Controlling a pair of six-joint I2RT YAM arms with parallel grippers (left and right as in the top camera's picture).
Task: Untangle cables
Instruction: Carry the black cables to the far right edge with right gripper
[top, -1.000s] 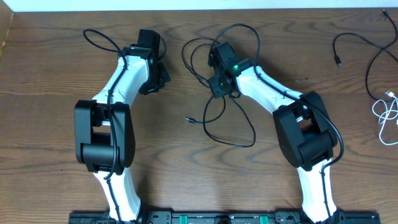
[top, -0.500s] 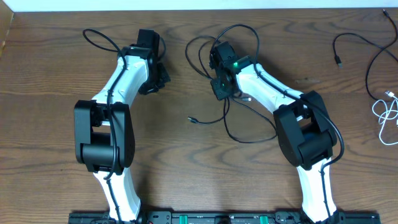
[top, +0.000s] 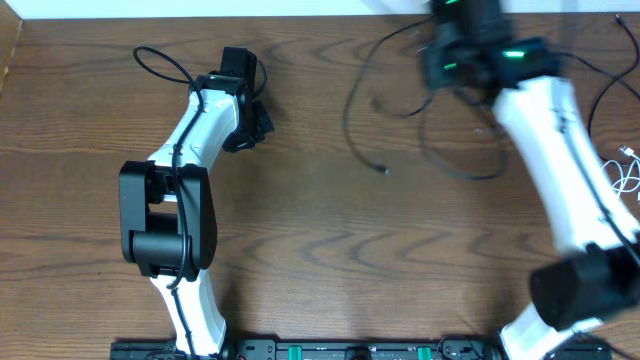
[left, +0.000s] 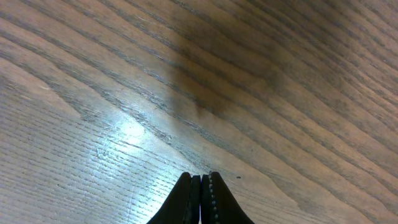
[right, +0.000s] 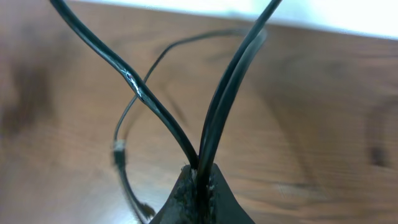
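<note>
My right gripper (right: 200, 179) is clenched on a black cable (right: 142, 98), several strands pinched between the tips; its loops spread over the far side of the table (top: 300, 230), one plug (top: 385, 170) near the middle; my left gripper (left: 200, 186) is closed on nothing, over bare wood; a white cable (top: 628, 178) lies at the right edge.
</note>
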